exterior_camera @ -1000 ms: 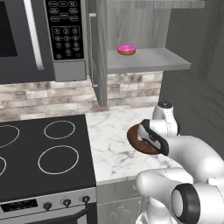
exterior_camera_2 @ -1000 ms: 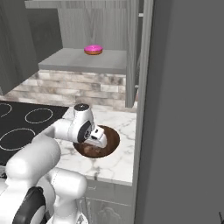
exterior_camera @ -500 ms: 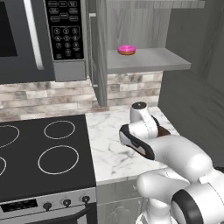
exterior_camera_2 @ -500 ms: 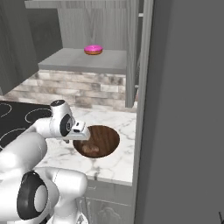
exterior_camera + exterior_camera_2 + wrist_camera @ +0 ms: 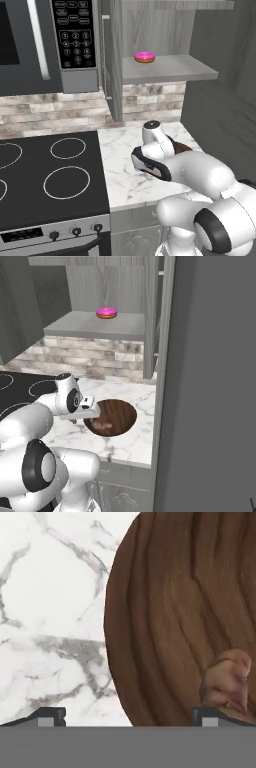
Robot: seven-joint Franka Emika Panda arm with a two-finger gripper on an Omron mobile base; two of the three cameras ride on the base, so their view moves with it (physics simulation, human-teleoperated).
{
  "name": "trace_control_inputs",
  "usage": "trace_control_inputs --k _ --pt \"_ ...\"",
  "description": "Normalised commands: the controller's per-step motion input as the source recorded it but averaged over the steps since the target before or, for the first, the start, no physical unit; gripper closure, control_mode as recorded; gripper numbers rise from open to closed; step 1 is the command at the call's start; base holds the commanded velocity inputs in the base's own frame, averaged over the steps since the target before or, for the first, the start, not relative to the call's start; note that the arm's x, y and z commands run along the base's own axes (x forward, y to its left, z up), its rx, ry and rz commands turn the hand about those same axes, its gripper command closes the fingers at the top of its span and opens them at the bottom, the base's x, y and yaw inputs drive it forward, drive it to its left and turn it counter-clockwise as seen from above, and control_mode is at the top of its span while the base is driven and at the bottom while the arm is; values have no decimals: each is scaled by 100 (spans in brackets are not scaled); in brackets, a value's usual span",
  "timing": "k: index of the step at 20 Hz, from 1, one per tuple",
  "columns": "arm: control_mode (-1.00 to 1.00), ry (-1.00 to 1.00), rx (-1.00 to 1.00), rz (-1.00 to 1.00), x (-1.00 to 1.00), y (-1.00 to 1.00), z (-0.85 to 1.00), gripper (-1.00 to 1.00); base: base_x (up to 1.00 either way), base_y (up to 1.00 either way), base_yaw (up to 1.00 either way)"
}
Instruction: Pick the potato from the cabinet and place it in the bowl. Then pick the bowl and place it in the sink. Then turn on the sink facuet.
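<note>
The dark-brown wood-grain bowl [image 5: 117, 412] sits on the marble counter, and the tan potato [image 5: 103, 426] lies inside it near the front. In the hand view the bowl [image 5: 185, 612] spreads over the right side with the potato [image 5: 227, 682] at the lower right. My gripper [image 5: 131, 717] is open and low over the bowl's left rim, one fingertip [image 5: 47, 716] over the marble and the other beside the potato. The gripper [image 5: 91, 412] holds nothing. The grey cabinet shelf [image 5: 175, 70] is above. Sink and faucet are out of view.
A pink-frosted doughnut [image 5: 145, 56] lies on the cabinet shelf. The black stove [image 5: 50, 175] borders the counter on the left, under the microwave [image 5: 50, 40]. A tall grey panel [image 5: 210, 381] walls off the counter's right side. My arm hides most of the bowl [image 5: 181, 148] in the left base view.
My hand has moved left from above the bowl's middle to its left rim and dropped lower. The potato stays in the bowl.
</note>
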Motion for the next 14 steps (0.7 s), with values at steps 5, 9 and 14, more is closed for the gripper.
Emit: trace_control_inputs --k 5,9,14 --pt "-100 1 0 3 4 -3 -44 -100 0 0 0" --pt "-100 0 -1 1 26 -12 -22 -100 0 0 0" --pt "-100 0 -1 2 9 -21 -2 100 0 0 0"
